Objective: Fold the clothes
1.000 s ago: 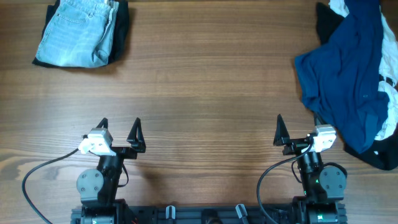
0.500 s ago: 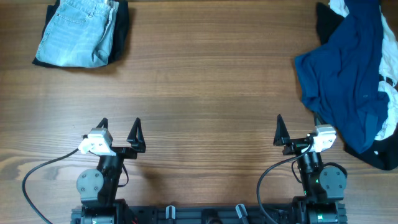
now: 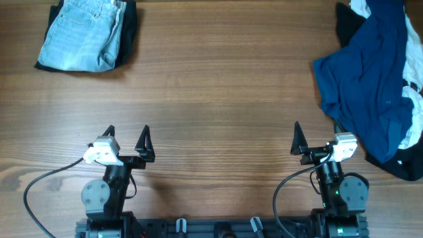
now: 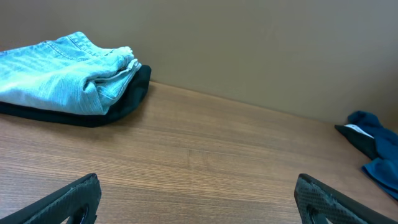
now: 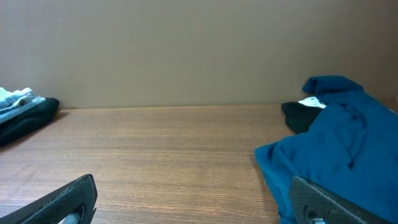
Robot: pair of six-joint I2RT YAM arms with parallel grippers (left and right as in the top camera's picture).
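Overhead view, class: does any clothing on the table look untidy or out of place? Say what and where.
The navy-blue shirt at the right edge of the table lies crumpled in a heap over white and black pieces, unfolded. The denim shorts at the far left corner sit neatly folded on a black garment.

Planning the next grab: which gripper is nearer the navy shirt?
Right. The right gripper sits close beside the navy shirt; the left gripper is far off across the table.

Folded denim shorts (image 4: 59,71) are laid on a black garment (image 4: 129,98), left; blue cloth (image 4: 378,152) is seen far right. The left gripper (image 4: 198,200) is spread wide.
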